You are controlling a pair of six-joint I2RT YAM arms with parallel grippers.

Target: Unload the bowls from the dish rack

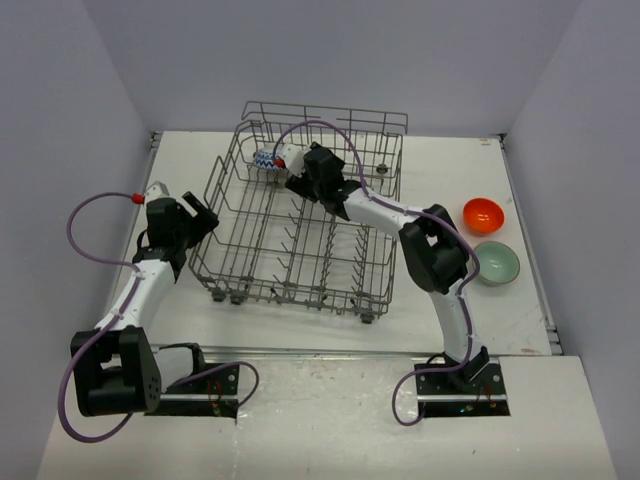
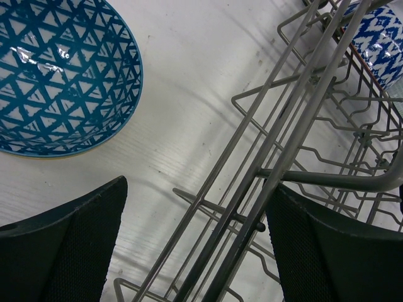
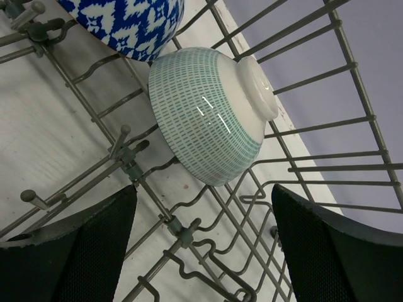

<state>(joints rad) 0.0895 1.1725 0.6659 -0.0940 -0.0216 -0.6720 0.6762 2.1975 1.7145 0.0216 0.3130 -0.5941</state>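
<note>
We find the right gripper (image 3: 203, 204) spread wide, empty, close up to a mint-striped bowl (image 3: 204, 119) tipped sideways in the dish rack (image 3: 157, 214), beside a blue-and-white bowl (image 3: 126, 22). The left gripper (image 2: 196, 189) gapes too at the rack's outer wall, near a teal-triangle bowl (image 2: 60, 75) on the table (image 2: 189, 94). Right of the rack, 2 more: orange bowl (image 1: 482, 213), pale green bowl (image 1: 496, 262).
</note>
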